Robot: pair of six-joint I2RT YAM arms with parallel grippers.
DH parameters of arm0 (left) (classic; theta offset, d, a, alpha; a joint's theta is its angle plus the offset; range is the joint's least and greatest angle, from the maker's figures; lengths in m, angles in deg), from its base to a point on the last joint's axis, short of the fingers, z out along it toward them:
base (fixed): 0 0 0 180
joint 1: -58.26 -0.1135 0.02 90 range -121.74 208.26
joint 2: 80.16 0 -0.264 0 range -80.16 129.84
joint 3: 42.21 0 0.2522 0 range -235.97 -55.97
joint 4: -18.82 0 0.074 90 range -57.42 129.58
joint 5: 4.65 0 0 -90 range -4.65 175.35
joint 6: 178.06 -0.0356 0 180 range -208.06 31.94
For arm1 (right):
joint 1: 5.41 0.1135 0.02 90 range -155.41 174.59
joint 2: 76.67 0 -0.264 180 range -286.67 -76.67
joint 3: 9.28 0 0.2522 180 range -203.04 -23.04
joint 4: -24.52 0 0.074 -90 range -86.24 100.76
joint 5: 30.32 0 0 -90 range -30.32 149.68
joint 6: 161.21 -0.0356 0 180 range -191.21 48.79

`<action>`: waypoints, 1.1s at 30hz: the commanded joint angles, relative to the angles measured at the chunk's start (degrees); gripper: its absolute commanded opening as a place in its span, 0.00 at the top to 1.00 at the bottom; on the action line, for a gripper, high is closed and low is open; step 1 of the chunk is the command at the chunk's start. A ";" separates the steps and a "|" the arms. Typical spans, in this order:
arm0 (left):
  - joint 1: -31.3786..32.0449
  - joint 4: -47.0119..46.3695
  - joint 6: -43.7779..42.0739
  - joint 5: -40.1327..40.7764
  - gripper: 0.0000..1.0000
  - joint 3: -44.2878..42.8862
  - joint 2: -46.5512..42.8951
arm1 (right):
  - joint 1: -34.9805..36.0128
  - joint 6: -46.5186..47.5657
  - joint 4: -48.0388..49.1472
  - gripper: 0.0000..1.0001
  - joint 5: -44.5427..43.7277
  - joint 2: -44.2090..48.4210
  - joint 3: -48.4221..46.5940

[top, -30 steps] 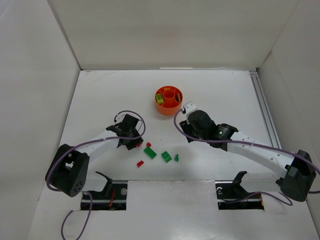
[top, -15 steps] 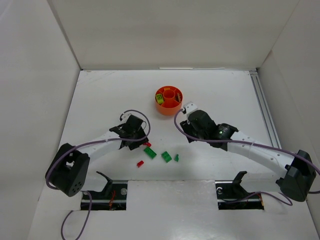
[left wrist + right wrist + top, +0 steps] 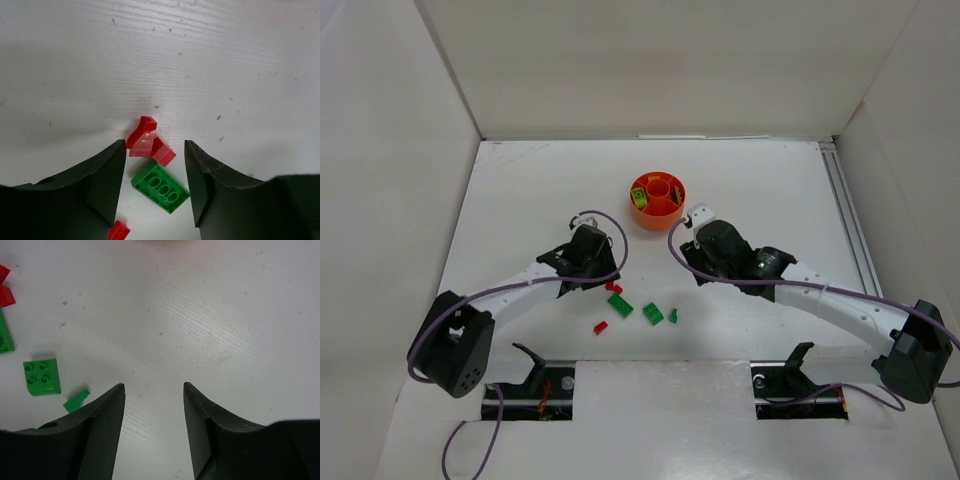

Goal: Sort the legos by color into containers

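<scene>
1. Walls (image 3: 650, 70) of white board stand at the far, left and right edges of the table (image 3: 520, 200). A metal rail (image 3: 848, 230) runs along the right edge.
2. A purple cable (image 3: 590, 213) loops over my left arm.
3. My left gripper (image 3: 154, 145) is partly open and holds nothing. A small clump of red legos (image 3: 147, 142) lies on the table between its tips.
4. A green brick (image 3: 161, 187) with studs on top lies right against that clump, close to my fingers. One more red bit (image 3: 119, 231) lies nearer still.
5. My right gripper (image 3: 154, 387) is also partly open, over bare table.
6. A square green piece (image 3: 42, 376) with four studs and a tiny green chip (image 3: 76, 400) lie to its left.
7. All loose legos sit near the middle of the near edge.
8. The round orange dish (image 3: 658, 200) sits closer to the far edge, with a lime-yellow brick (image 3: 639, 198) in its left part.
</scene>
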 commanded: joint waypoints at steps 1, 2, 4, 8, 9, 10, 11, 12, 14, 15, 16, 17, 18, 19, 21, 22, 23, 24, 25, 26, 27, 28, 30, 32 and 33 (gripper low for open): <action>0.21 1.51 -3.44 0.02 0.54 -3.74 3.77 | -0.46 0.54 0.79 0.44 -0.19 0.17 -0.60; 0.21 2.32 -3.44 0.89 0.55 -4.27 4.56 | -0.46 0.54 0.79 0.44 -0.19 0.17 -0.60; 0.82 3.55 -2.91 2.04 0.61 -4.88 6.41 | -0.46 0.54 0.79 0.44 -0.80 0.17 -0.60; 2.58 4.26 -2.29 2.75 0.66 -4.89 7.64 | -0.98 0.54 0.79 0.44 -0.80 0.17 -0.60; 2.58 4.26 -2.29 2.75 0.68 -4.89 7.65 | -0.98 0.54 0.79 0.44 -0.80 0.17 -0.60; 3.97 4.26 -1.68 2.75 0.70 -4.89 8.26 | -0.98 0.54 0.79 0.44 -0.80 0.17 -0.60; 4.60 4.26 -1.16 2.75 0.71 -4.89 8.87 | -1.51 0.54 0.79 0.44 -0.80 -0.35 -0.60; 4.60 4.26 -1.15 2.75 0.71 -4.89 8.88 | -1.51 0.54 0.79 0.44 -0.80 -0.36 -0.60; 5.13 3.73 -0.62 2.22 0.76 -4.89 8.88 | -1.51 0.54 0.79 0.44 -0.80 -0.36 -0.60; 5.13 3.73 -0.01 2.22 0.79 -4.89 8.88 | -1.51 0.54 0.79 0.44 -0.80 -0.36 -0.60; 5.13 3.73 -0.01 2.22 0.80 -4.89 9.49 | -1.51 0.54 0.79 0.44 -0.80 -0.36 -0.60; 5.13 3.73 -0.01 2.74 0.80 -4.89 9.49 | -1.51 0.54 0.79 0.44 -0.80 -0.36 -0.60; 5.13 3.73 -0.01 2.75 0.84 -4.89 10.02 | -1.51 0.54 0.79 0.44 -0.80 -0.36 -0.60; 5.13 3.73 -0.01 2.75 0.87 -4.89 10.02 | -1.51 0.54 0.79 0.44 -0.80 -0.36 -0.60; 5.13 3.73 -0.01 3.36 0.87 -5.41 10.64 | -1.51 0.54 0.79 0.44 -0.80 -0.36 -0.60; 5.13 3.73 -0.01 3.36 0.87 -5.41 10.64 | -1.51 0.54 0.79 0.44 -0.80 0.16 -0.60; 5.13 3.73 -0.01 3.36 0.87 -5.94 11.25 | -1.51 0.54 0.79 0.44 -0.80 0.17 -0.07; 5.13 3.73 -0.01 3.36 0.88 -5.94 11.25 | -1.51 0.54 0.79 0.44 -0.80 0.17 -0.07; 5.13 3.73 -0.01 3.36 0.88 -6.55 11.77 | -1.51 0.54 0.79 0.44 -0.80 0.17 -0.07; 5.13 3.73 -0.01 3.36 0.91 -6.56 11.78 | -1.51 0.54 0.79 0.44 -0.80 0.17 -0.07; 5.13 3.73 -0.01 3.36 0.93 -7.08 11.78 | -1.51 0.54 0.79 0.44 -0.80 0.69 -0.07; 5.13 3.73 0.51 3.36 0.95 -7.95 11.78 | -1.51 0.54 0.79 0.44 -0.80 0.70 -0.07; 5.13 3.73 0.52 3.36 0.99 -9.19 11.78 | -2.03 0.54 0.79 0.44 -1.42 0.70 -0.07; 5.13 4.26 -0.01 3.89 1.00 -12.16 11.78 | -2.73 0.54 0.79 0.44 -1.42 0.70 -0.07; 5.13 4.26 -0.79 3.89 1.00 -13.31 11.26 | -2.74 0.02 0.79 0.44 -1.42 1.22 -0.07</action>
